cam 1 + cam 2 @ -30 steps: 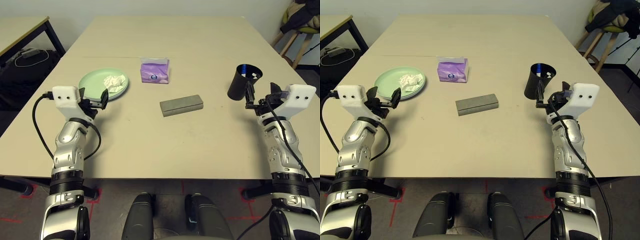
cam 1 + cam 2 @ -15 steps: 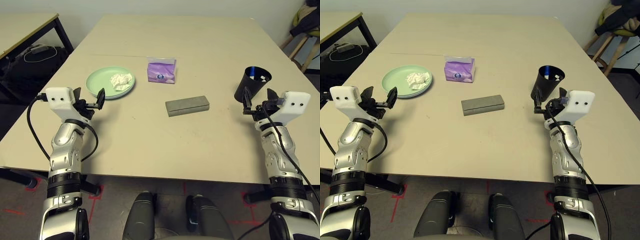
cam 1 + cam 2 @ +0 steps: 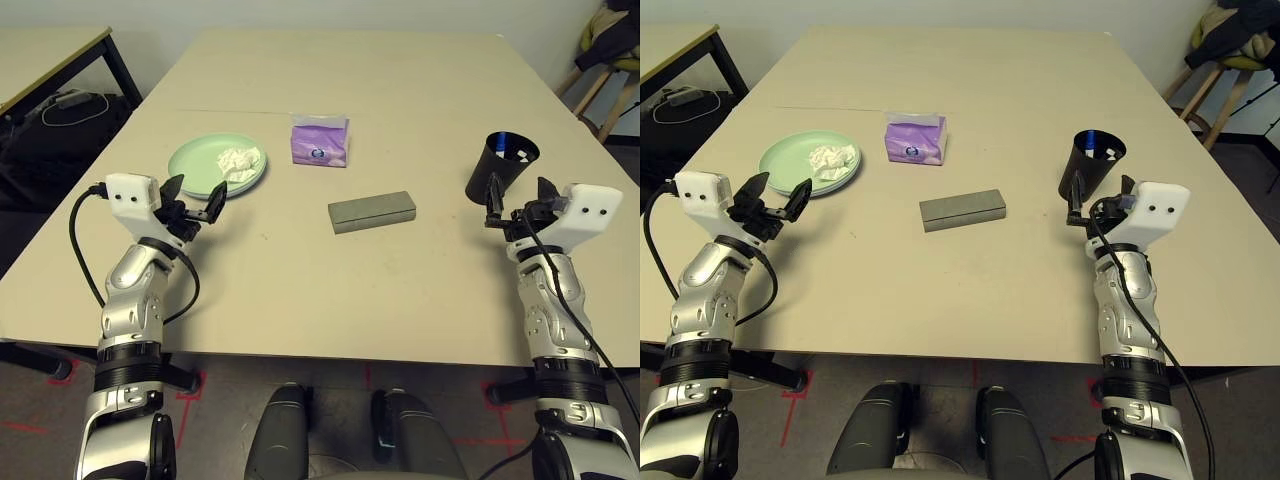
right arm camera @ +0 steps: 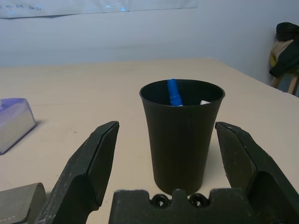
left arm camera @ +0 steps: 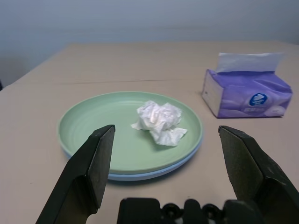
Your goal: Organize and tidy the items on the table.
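Side table far left — stool, dark clothes right.

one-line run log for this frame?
left end effector: open, facing green plate with tissue | right end effector: open, facing black cup | nothing held

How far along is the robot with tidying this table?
Some looks done: the pens stand in the black cup, and the glasses case lies shut. Nothing is in hand: the left gripper faces the green plate, the right gripper faces the cup, jaws open and apart from them. Left to do: the crumpled tissue on the plate, perhaps the tissue packet.
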